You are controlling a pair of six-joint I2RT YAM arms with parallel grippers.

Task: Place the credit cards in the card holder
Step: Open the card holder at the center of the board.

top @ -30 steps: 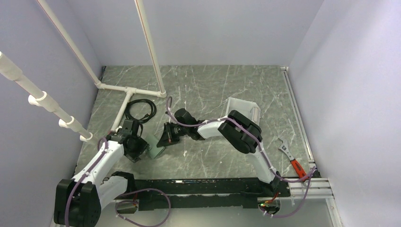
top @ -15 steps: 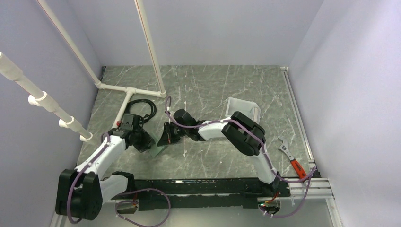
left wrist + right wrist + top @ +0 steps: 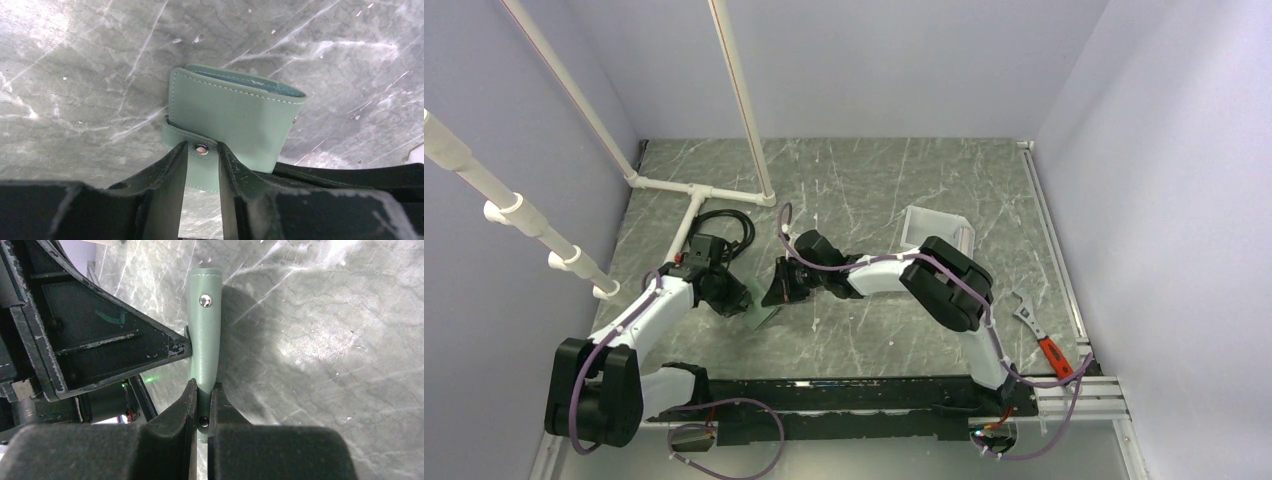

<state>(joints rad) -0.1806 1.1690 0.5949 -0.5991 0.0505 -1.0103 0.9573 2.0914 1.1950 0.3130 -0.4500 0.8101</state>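
Grey-green marbled tabletop [image 3: 874,190], lavender walls all round. Card holder [image 3: 235,112] sits left of centre, propped up on edge between the two arms. It's folded, with just a sliver of the bluer inside showing along the top.

Right gripper [image 3: 202,390] is clamped tight on one end of it. Left gripper [image 3: 202,147] has a finger on either side of the snap strap [image 3: 175,131], stud right in the gap. Honestly can't tell if it's actually biting down or just framing it.

Looks to me like the "get the thing open" step. Next move probably needs a firm pinch on that strap and a pull away to pop the snap while the right arm anchors the body. No credit cards visible in any view.
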